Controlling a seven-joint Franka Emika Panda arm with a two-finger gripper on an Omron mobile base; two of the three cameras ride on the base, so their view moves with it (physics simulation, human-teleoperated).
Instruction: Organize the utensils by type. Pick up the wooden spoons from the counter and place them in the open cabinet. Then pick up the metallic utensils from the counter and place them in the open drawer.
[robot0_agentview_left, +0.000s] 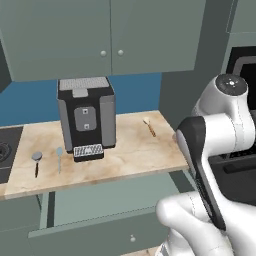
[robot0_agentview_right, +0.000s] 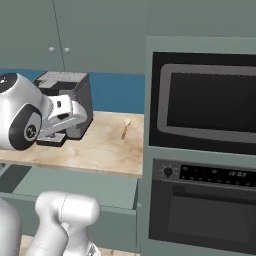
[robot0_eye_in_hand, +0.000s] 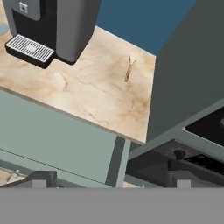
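Observation:
A small wooden spoon (robot0_agentview_left: 149, 126) (robot0_agentview_right: 125, 128) (robot0_eye_in_hand: 128, 69) lies on the beige counter (robot0_agentview_left: 130, 155) near its right end, by the tall oven housing. Two metallic utensils lie at the counter's left: one with a round grey head and a dark handle (robot0_agentview_left: 36, 162), and a pale blue-grey spoon (robot0_agentview_left: 59, 157). Below the counter the drawer (robot0_agentview_left: 90, 226) (robot0_eye_in_hand: 52, 131) stands pulled out. My gripper (robot0_eye_in_hand: 111, 181) hovers open in front of the counter edge, above the drawer, holding nothing. The open cabinet is out of view.
A black and grey coffee machine (robot0_agentview_left: 86, 117) (robot0_agentview_right: 70, 100) stands mid-counter, between the spoon and the metal utensils. Wall cabinets (robot0_agentview_left: 100, 35) above have shut doors. An oven stack (robot0_agentview_right: 200, 150) walls off the right. A hob (robot0_agentview_left: 5, 150) sits at far left.

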